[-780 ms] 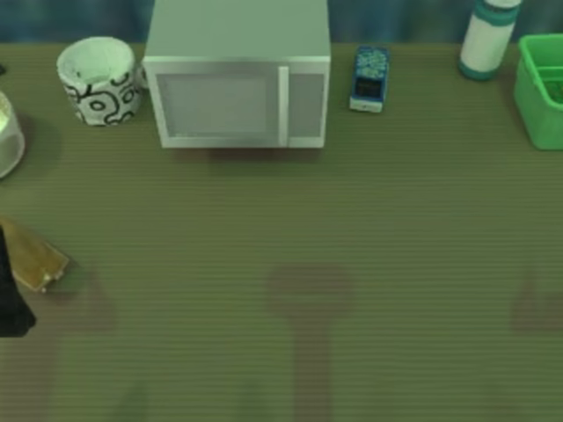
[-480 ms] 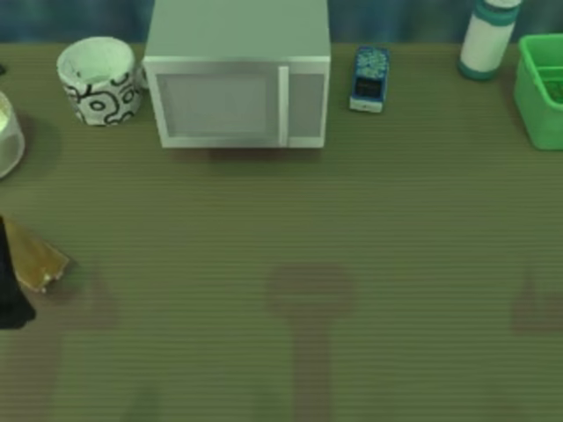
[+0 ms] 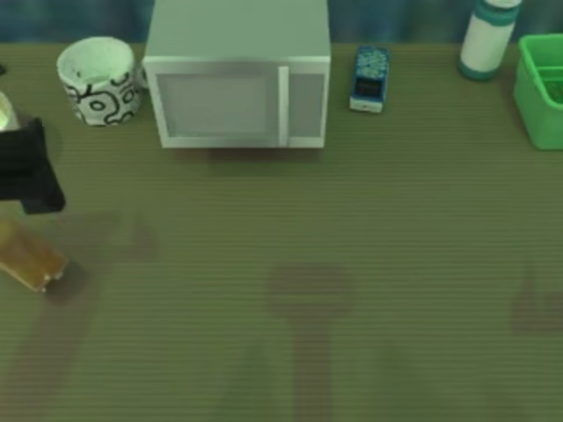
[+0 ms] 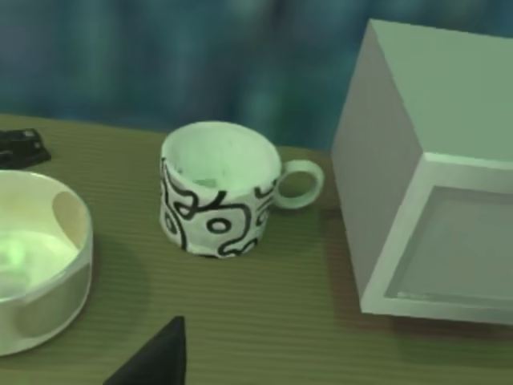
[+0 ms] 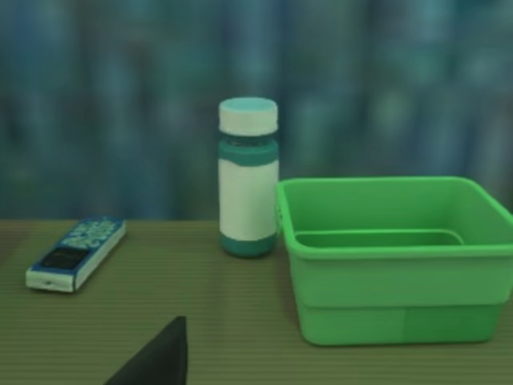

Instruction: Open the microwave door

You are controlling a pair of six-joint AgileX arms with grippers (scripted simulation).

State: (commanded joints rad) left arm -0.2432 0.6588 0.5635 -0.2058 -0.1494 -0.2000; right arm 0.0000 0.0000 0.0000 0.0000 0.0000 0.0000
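Observation:
The microwave [image 3: 237, 75] stands at the back of the table, left of centre, a light grey box with a silver-framed front. Its microwave door [image 3: 220, 105] is flat against the front, with the slim vertical handle [image 3: 283, 105] along its right edge. My left gripper [image 3: 31, 167] hovers at the table's left edge, well to the left of the microwave and nearer than its front. The left wrist view shows the microwave's side panel [image 4: 373, 168] and a corner of the door window [image 4: 457, 257]. My right gripper [image 5: 160, 361] is outside the top view, facing the back right corner.
A patterned mug [image 3: 98, 79] stands just left of the microwave, with a pale bowl [image 4: 36, 265] at the far left. A brown slab [image 3: 31, 259] lies just nearer than the left gripper. At the back right are a blue remote [image 3: 369, 79], a white-teal bottle [image 3: 488, 35] and a green bin [image 3: 541, 88].
My left arm has moved from the lower left toward the back of the table, uncovering the brown slab. The microwave door has not moved.

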